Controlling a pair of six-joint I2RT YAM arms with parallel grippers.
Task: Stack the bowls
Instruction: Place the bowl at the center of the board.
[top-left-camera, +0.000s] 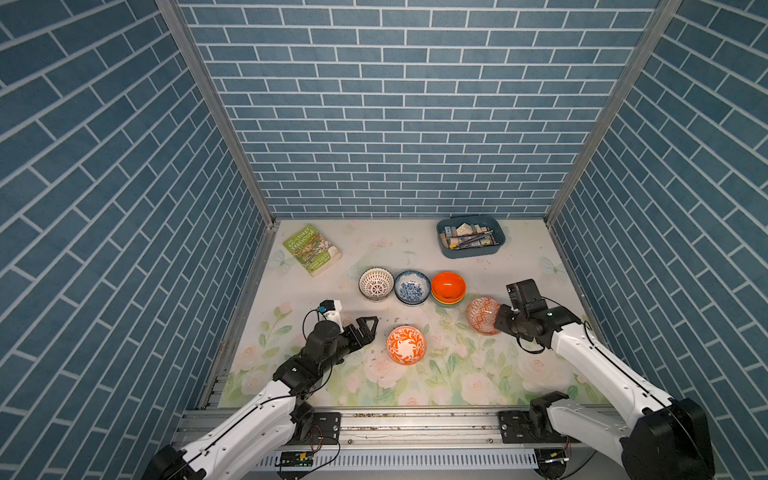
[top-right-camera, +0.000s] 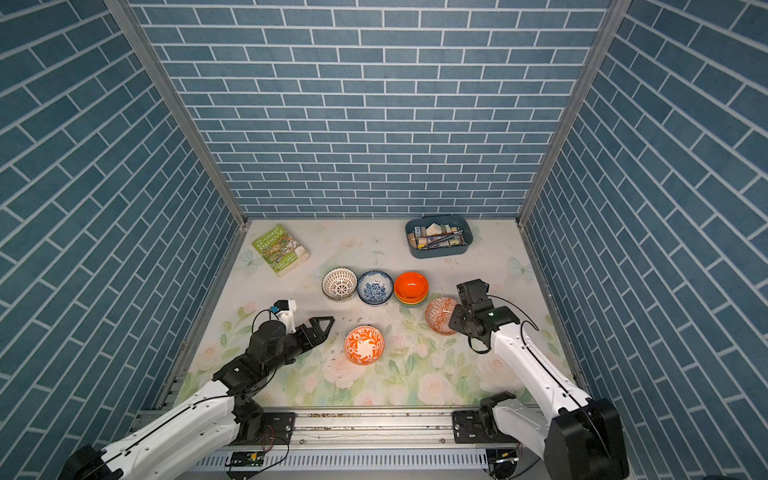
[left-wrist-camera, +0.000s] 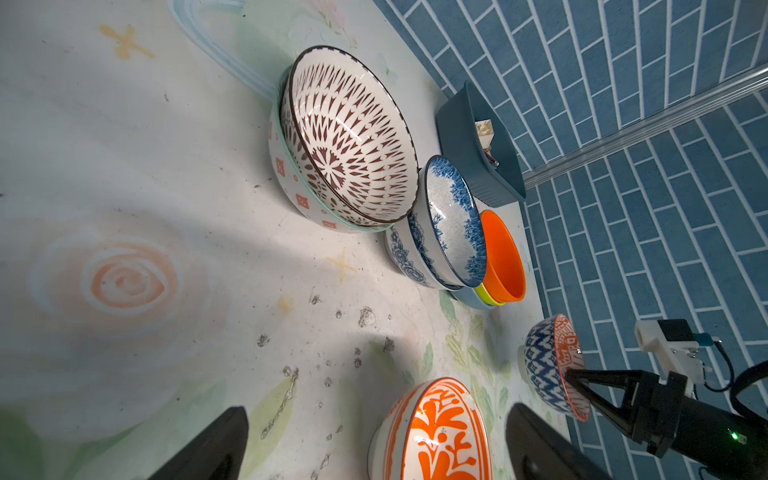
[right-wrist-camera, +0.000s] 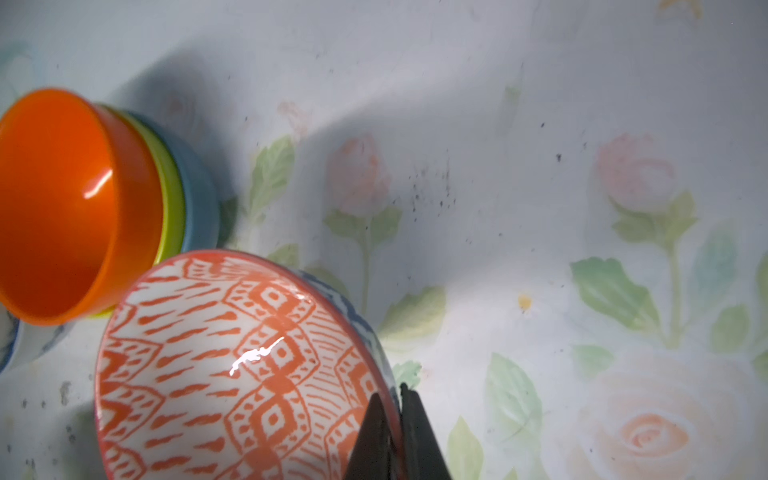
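A: Two bowls are loose. Which one is in hand?
B: The diamond bowl (top-left-camera: 481, 316). It is tilted, just beside the plain stack (top-left-camera: 448, 287), with its rim pinched tight in the right fingers (right-wrist-camera: 372, 440).
A: So this is the carry?
B: I'd say so. Next it wants levelling and centring over a stack before release, because a tilted drop could clip a rim.
A: And the other arm?
B: Left fingers (left-wrist-camera: 216, 444) are spread wide and hold nothing. They sit near the leaf bowl (top-left-camera: 406, 345), which sits upright on the surface (top-left-camera: 457, 374), probably next in line.
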